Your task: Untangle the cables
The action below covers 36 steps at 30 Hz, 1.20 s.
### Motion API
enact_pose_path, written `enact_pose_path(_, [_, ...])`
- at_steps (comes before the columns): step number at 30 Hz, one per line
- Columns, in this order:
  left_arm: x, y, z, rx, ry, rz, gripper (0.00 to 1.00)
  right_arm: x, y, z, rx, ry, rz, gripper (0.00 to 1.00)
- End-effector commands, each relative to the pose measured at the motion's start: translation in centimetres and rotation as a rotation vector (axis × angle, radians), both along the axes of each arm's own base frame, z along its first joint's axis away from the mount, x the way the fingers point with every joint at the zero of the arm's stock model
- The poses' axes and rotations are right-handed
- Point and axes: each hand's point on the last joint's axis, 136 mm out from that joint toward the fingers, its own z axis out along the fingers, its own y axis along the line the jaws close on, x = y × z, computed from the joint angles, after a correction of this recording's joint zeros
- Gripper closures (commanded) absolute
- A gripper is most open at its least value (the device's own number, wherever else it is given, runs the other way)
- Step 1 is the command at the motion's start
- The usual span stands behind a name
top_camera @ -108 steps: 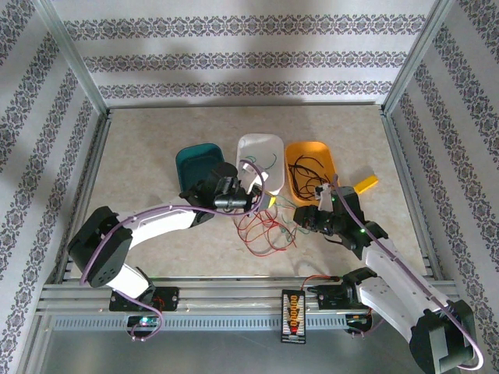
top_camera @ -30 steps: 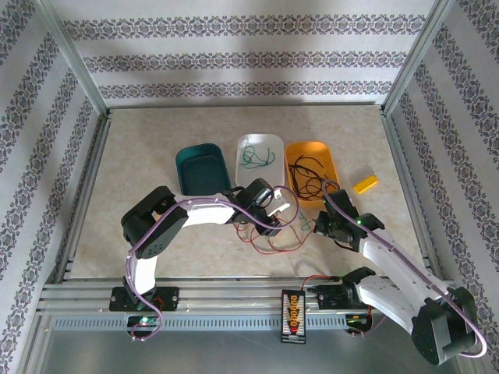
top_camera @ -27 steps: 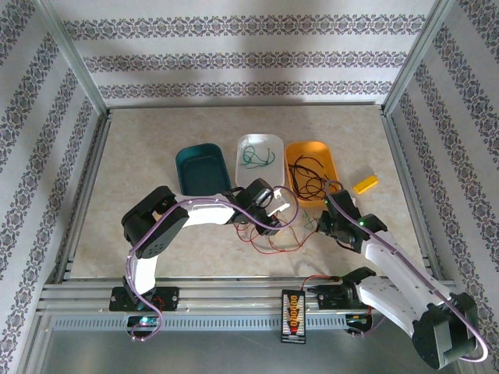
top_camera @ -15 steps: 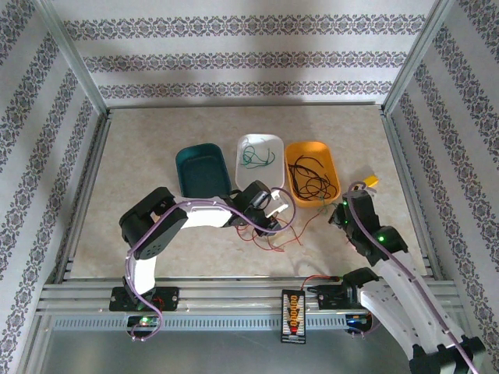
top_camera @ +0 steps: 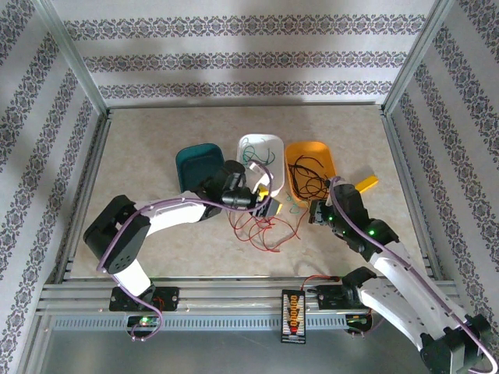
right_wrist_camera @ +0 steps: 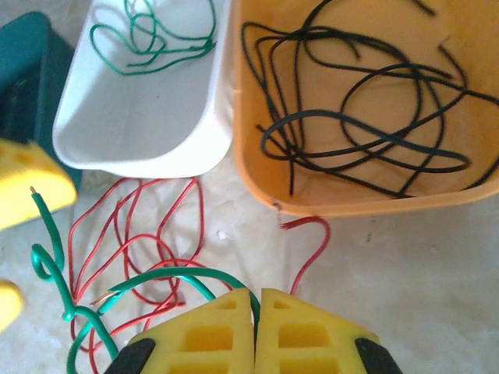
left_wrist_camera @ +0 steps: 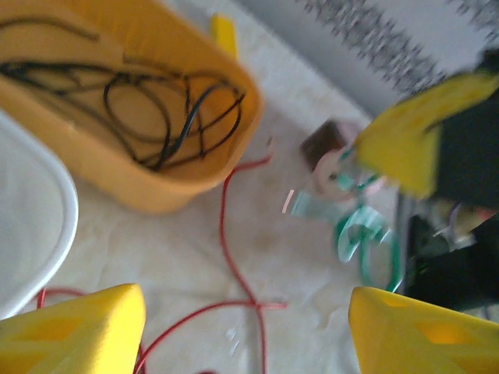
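Observation:
A loose tangle of red cables [top_camera: 261, 230] lies on the table in front of the trays. My left gripper [top_camera: 269, 204] hangs over it, its yellow fingers wide open in the left wrist view [left_wrist_camera: 245, 315], with one red cable [left_wrist_camera: 226, 249] on the table below them and nothing held. My right gripper [right_wrist_camera: 256, 300] is shut on a green cable [right_wrist_camera: 156, 279], which curls left towards the left gripper [right_wrist_camera: 23, 183]. The same green cable [left_wrist_camera: 362, 238] hangs blurred at the right gripper [top_camera: 316, 212]. More red cables [right_wrist_camera: 132, 234] lie beside it.
Three trays stand in a row behind the tangle: a teal tray [top_camera: 195, 160], a white tray [top_camera: 273, 144] holding a green cable [right_wrist_camera: 144, 35], and an orange tray [top_camera: 327, 160] with black cables [right_wrist_camera: 359, 117]. A yellow block [top_camera: 365, 185] lies to the right.
The left gripper has opened and moved back towards the white tray. The right gripper has swung left to the orange tray's front corner, carrying the green cable.

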Motion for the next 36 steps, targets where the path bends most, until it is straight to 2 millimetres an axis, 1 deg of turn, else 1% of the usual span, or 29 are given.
enact_pose_path(1, [-0.3,-1.5,3.6,-0.158,0.036,-0.067,0.3,0.2,1.5,1.3,0.029,-0.041,0.057,1.0])
enact_pose_path(3, [0.0,-1.9,3.5,-0.161,0.042,-0.072,0.32,0.2,1.6,1.3,0.027,-0.043,0.059,1.0])
enact_pose_path(5, [0.3,-2.2,3.3,-0.167,0.05,-0.075,0.36,0.2,1.7,1.4,0.031,-0.046,0.058,1.0])
enact_pose_path(9, [0.6,-3.0,3.5,-0.201,0.077,-0.092,0.47,0.2,1.7,1.6,0.031,-0.05,0.057,1.0])
enact_pose_path(11, [0.6,-3.3,3.6,-0.213,0.092,-0.105,0.55,0.3,1.6,1.7,0.028,-0.054,0.052,1.0])
enact_pose_path(16, [1.0,-3.4,3.4,-0.214,0.098,-0.087,0.92,0.5,1.5,1.6,0.018,-0.049,0.042,1.0])
enact_pose_path(18, [1.2,-3.2,3.5,-0.215,0.095,-0.069,1.0,0.6,1.2,1.4,0.007,-0.046,0.024,1.0])
enact_pose_path(20, [1.2,-2.9,3.9,-0.217,0.087,-0.055,1.0,0.8,0.4,1.2,-0.016,-0.044,-0.017,1.0])
enact_pose_path(22, [1.0,-2.5,4.6,-0.227,0.07,-0.05,1.0,0.9,-1.1,0.6,-0.062,-0.03,-0.087,1.0])
enact_pose_path(26, [-0.4,-1.9,6.1,-0.241,0.066,-0.083,1.0,1.0,-3.6,-0.5,-0.109,0.01,-0.206,1.0])
enact_pose_path(31, [-3.0,-0.7,9.5,-0.294,0.035,-0.149,1.0,1.0,-5.9,-2.6,-0.1,0.097,-0.331,1.0])
enact_pose_path(34, [-4.7,0.0,11.7,-0.328,0.035,-0.21,1.0,1.1,-6.6,-3.5,-0.088,0.132,-0.378,1.0])
enact_pose_path(36, [-5.4,0.6,12.8,-0.346,0.037,-0.232,1.0,1.1,-6.8,-3.9,-0.082,0.151,-0.394,1.0])
